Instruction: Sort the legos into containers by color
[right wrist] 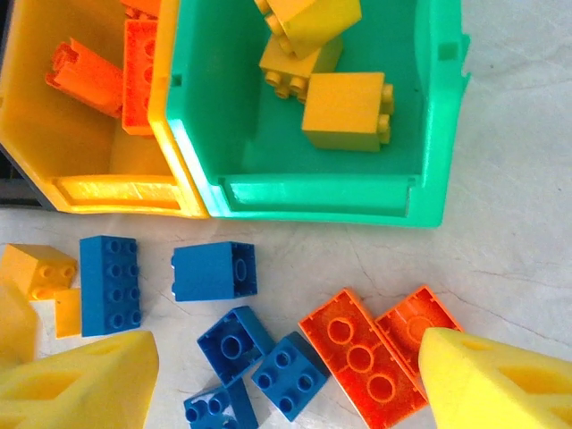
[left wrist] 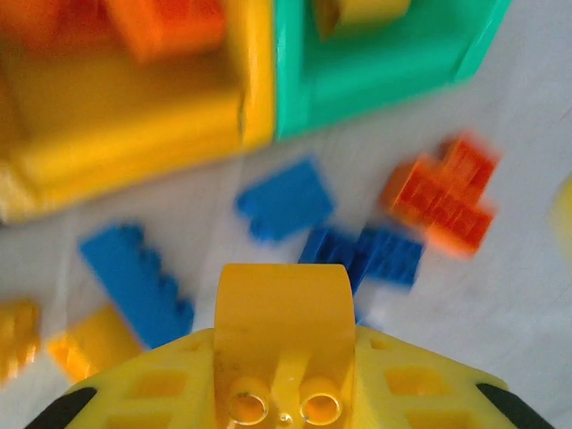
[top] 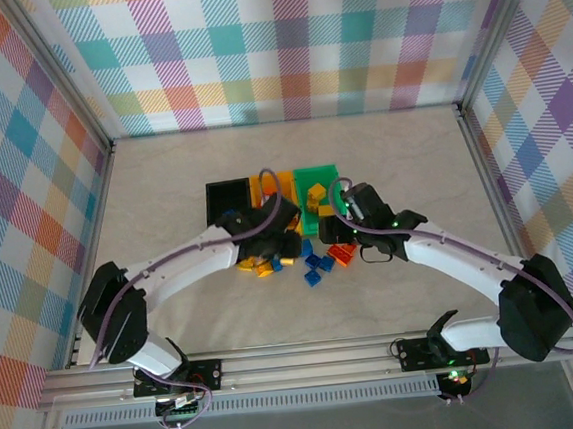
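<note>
Presently the left jaws are shut on a yellow brick (left wrist: 284, 304), gripped across its smooth side walls. It is lifted off the counter (top: 164, 185). It sits over the loose pile, just on the near side of the seam between the yellow-orange bin (right wrist: 116, 192) and the green bin (right wrist: 313, 192). The right jaws stand wide apart and hold nothing, poised above the blue bricks (right wrist: 214, 271) and orange-red bricks (right wrist: 362, 357) lying on the counter.

The three bins stand joined in a row about mid-counter, a little toward the far edge, with the black bin (top: 225, 195) at the left end. The green bin contains several yellow pieces and the yellow-orange bin contains orange-red ones. On that evidence the held brick belongs in the green bin, and the blue ones presumably in the black.

Handling assessment: the bricks appear light, rigid and hard-surfaced, so crushing is not a concern, but the glossy plastic is likely slippery. A hold is best taken on two opposite flat walls, centred, not on the studded top, where the jaws would seat unevenly. An off-centre pinch could let a piece pivot or slip out. Several pieces in the pile lie touching or close together, so a descent risks nudging neighbours. The blue brick nearest the bins, standing apart, offers the cleanest approach.
</note>
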You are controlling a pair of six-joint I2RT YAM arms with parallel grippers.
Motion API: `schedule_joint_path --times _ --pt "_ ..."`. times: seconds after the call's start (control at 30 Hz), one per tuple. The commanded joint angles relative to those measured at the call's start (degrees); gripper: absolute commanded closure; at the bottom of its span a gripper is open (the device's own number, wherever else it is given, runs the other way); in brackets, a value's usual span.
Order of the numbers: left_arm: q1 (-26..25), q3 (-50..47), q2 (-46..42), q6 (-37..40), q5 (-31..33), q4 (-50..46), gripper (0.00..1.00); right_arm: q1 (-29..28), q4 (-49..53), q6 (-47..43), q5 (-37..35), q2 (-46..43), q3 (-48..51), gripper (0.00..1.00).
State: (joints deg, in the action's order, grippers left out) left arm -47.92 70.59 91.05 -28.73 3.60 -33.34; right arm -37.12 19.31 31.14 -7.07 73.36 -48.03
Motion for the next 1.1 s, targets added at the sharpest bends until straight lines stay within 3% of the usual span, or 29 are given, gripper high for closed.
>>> schedule_joint_path --times 0.0,0.4,0.47,0.6,0.73,0.83,1.07 --pt "1.95 8.66 6.88 3.61 -2.09 -0.34 0.72 0.53 -0.06 1.29 -1.02 -1.87 1.22 0.23" --pt "3.64 37.4 29.6 5.4 -1.4 -8.52 0.74 1.11 1.65 1.23 -1.28 -4.81 2.37 0.22" --pt "3.64 40.12 31.78 5.25 -1.73 -9.2 0.7 1.08 1.69 1.36 -1.19 -4.98 2.57 0.22" --pt "3.69 43.86 34.37 4.64 -2.04 -10.59 0.47 1.05 1.96 1.27 -1.12 -5.4 2.62 0.21" --pt "3.68 43.55 32.64 3.98 -2.01 -9.97 0.3 1.11 2.4 1.0 -0.84 -5.6 2.78 0.19" --pt "3.68 41.24 29.21 3.36 -2.73 -8.6 0.23 1.1 2.5 0.94 -0.69 -5.26 3.26 0.19" --pt "3.64 23.5 12.8 0.78 -4.05 -0.87 0.06 -0.15 0.68 -1.78 7.45 0.73 3.23 0.24"
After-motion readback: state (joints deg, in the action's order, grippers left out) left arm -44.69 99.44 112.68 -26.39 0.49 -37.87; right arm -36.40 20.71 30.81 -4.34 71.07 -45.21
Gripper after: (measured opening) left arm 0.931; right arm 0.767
